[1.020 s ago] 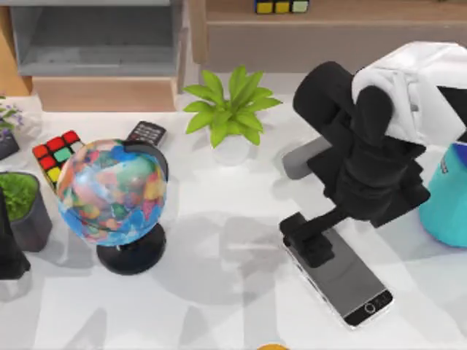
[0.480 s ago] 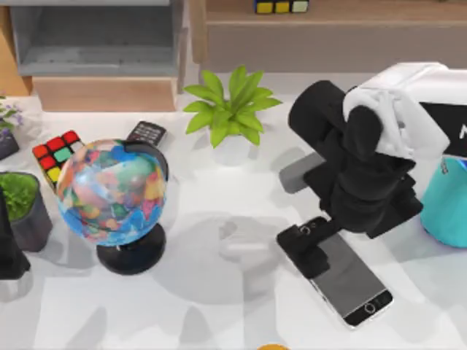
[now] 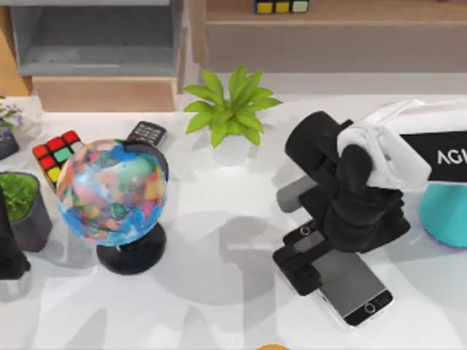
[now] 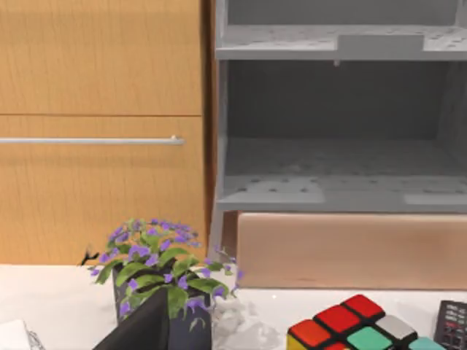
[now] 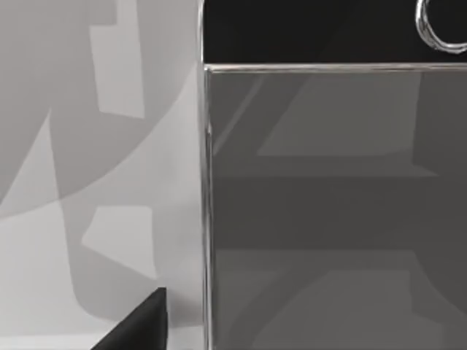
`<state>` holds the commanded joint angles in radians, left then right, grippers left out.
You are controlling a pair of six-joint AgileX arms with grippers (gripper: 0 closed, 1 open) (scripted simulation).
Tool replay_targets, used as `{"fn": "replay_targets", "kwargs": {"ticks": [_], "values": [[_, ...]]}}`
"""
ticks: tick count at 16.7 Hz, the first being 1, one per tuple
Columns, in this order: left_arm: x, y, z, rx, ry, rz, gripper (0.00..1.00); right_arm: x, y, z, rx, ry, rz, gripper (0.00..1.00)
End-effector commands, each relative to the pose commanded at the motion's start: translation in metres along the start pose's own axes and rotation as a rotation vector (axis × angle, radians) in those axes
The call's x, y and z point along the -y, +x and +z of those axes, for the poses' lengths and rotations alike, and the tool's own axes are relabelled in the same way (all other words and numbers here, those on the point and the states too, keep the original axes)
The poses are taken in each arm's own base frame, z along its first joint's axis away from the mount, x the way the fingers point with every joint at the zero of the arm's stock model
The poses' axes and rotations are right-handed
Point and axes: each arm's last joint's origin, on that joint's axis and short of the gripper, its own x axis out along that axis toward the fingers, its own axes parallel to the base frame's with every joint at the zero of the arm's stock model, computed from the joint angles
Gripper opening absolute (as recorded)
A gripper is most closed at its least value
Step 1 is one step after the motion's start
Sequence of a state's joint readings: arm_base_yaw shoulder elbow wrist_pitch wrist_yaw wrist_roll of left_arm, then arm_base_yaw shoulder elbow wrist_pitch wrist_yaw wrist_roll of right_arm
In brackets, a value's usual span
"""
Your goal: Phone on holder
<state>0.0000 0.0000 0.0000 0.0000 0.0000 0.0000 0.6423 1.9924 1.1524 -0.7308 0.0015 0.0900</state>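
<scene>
Grey-screened phone (image 3: 355,284) — right claw (image 3: 303,257) over its left end.

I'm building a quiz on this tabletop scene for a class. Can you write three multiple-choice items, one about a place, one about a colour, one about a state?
1. Where is the phone?
A. on the table's right half, under the right gripper
B. left of the globe
C. on the shelf

2. What colour is the phone's screen?
A. red
B. grey
C. green

3. How does the phone lie?
A. upright against the plant
B. propped on the globe
C. flat on the table

Answers:
1. A: in the top view the phone sits right of the globe, its upper end under the gripper.
2. B: the right wrist view shows a grey screen below a black bezel.
3. C: the top view shows it face-up on the white tabletop.

The left gripper is parked at the table's left edge.
</scene>
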Motion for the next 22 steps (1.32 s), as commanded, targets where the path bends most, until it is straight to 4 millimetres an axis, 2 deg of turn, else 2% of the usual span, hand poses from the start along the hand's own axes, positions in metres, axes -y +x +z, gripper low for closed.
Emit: {"fn": "replay_targets", "kwargs": {"ticks": [2,15,22], "values": [[0.0000,0.0000,0.0000,0.000,0.000,0.000,1.00,0.0000,0.0000,0.0000,0.000,0.000,0.000,1.00],[0.0000,0.0000,0.0000,0.000,0.000,0.000,1.00,0.0000,0.0000,0.0000,0.000,0.000,0.000,0.02],[0.0000,0.0000,0.0000,0.000,0.000,0.000,1.00,0.0000,0.0000,0.0000,0.000,0.000,0.000,0.00]]}}
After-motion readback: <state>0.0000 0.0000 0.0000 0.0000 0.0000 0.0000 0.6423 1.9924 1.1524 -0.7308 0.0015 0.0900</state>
